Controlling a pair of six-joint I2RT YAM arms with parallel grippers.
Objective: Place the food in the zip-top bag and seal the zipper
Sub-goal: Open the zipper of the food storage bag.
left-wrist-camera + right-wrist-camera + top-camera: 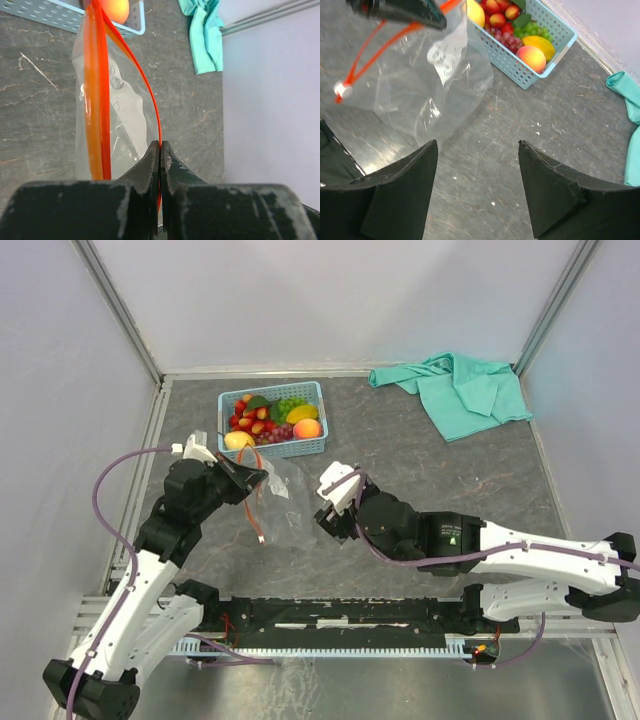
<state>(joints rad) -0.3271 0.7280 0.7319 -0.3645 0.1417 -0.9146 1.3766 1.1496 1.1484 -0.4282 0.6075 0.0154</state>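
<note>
The left gripper (pixel 160 148) had its two black fingers pressed tight together, and caught between them was the thin red-orange zipper (pixel 98 100) of the zip-top bag (pixel 127 112). The bag hung from that pinch, held up by its mouth, with its clear, crinkly body trailing down toward the table (pixel 430 472) just in front of the basket (pixel 300 448). Its lower edge seemed to rest on the table, though the glare on the plastic made that hard to judge. Away from the fingers the two halves of the strip bowed apart, so the mouth stood open there. A small white slider (pixel 342 90) sat at the far end of the strip.

The right gripper (pixel 477 146) hovered high, just to the right of the bag. Its fingers were spread wide, with only bare table showing between them.

The food (pixel 268 416) lay in the light blue lattice basket toward the back of the table. The peach (pixel 530 58) was in one corner with a yellow fruit (pixel 540 44) next to it. Beside those were the green and purple grapes (pixel 532 29) and the red strawberries (pixel 495 20) with their leaves. The lemon (pixel 476 14) sat at the corner nearest the bag. A teal cloth (pixel 462 390) lay crumpled at the back right, well apart from everything else.
</note>
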